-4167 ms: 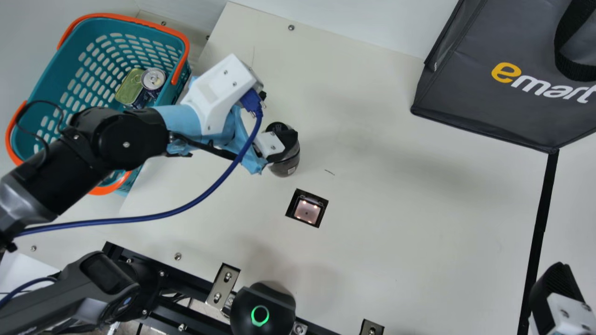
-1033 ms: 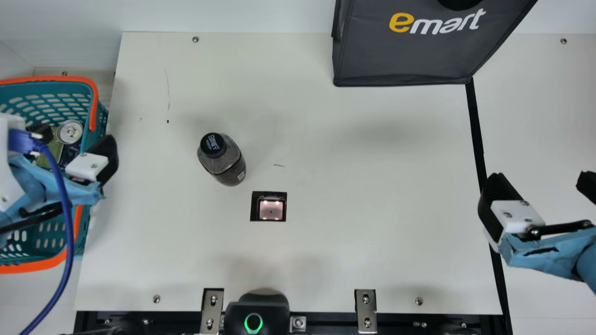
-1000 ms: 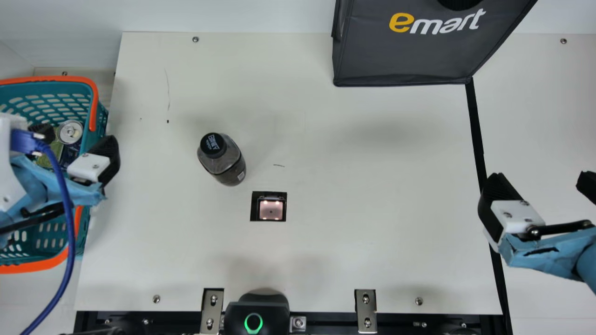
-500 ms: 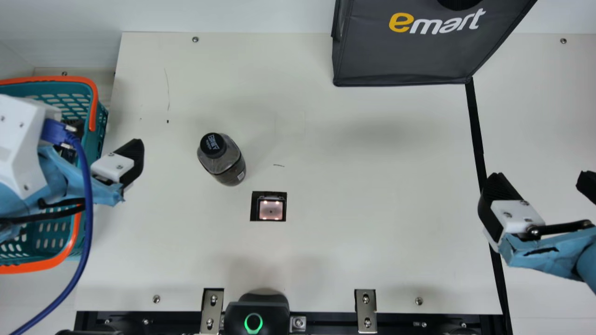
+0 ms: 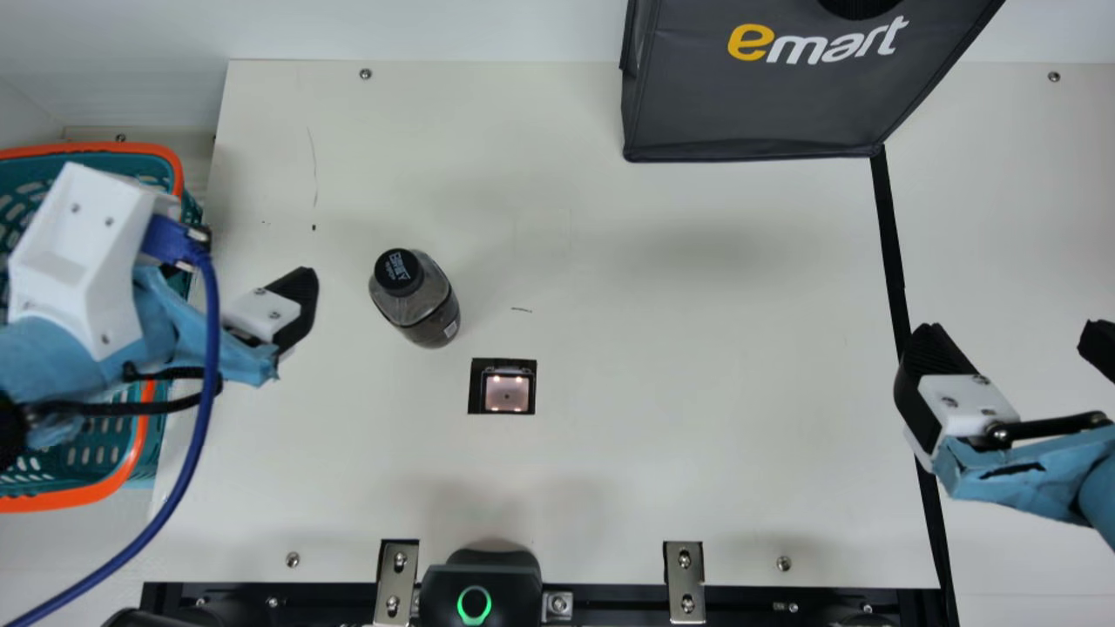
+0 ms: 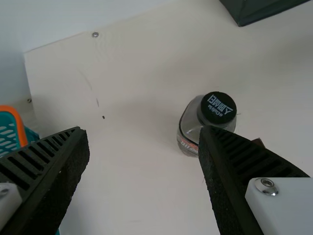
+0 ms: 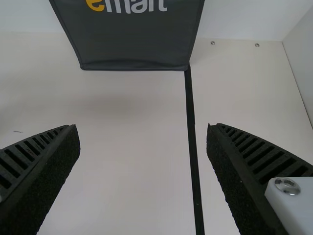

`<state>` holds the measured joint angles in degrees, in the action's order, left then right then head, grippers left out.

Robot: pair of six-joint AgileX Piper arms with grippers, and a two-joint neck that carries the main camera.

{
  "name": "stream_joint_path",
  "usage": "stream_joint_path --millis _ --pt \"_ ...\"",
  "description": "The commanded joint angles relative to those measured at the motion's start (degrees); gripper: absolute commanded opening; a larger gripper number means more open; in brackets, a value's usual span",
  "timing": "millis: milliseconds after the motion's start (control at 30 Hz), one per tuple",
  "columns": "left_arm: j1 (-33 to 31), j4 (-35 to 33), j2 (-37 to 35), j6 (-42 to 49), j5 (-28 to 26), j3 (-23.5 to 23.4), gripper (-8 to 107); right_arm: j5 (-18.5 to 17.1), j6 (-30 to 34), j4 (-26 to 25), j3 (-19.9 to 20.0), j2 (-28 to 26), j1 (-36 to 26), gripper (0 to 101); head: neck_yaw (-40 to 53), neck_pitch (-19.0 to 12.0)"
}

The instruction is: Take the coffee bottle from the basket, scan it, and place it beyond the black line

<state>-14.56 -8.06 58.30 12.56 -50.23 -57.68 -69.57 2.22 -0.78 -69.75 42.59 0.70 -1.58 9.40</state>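
A cream tabletop (image 5: pixel 662 470) stretches before pale walls, with a dark grey fabric bag (image 5: pixel 766 96) standing at its far side, between the left and right tools and farther back than both. The left tool (image 5: pixel 253 252) has its two black ribbed fingers spread wide with nothing between them; a teal plastic basket with orange rim and handles (image 5: pixel 139 435) sits on its outer side, partly under the arm. The coffee bottle, a dark, clear-walled one with a black cap (image 5: pixel 414 296), stands upright on the tabletop to the right of the left tool, near it but not touching. Right of that tool and nearer the robot is a lit square scanner window (image 5: pixel 506 392). The right tool (image 5: pixel 1015 335) is also open and holds nothing, with the black line (image 5: pixel 888 235) running beside its inner finger.
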Motion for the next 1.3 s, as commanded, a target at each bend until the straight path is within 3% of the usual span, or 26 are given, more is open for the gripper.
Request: stream_joint_path --millis 0,533,1267 --pt "-3.05 1.33 0.63 -2.96 0.25 -0.25 90 0.0 0.0 0.0 0.0 0.0 0.0 91 0.0 -1.48" --pt "-16.63 11.95 7.27 -19.64 2.06 -3.41 90 0.01 0.0 0.0 0.0 0.0 0.0 91 0.0 -1.48" --pt "-24.76 22.19 13.51 -39.53 -0.23 -5.16 90 0.01 0.0 0.0 0.0 0.0 0.0 91 0.0 -1.48"
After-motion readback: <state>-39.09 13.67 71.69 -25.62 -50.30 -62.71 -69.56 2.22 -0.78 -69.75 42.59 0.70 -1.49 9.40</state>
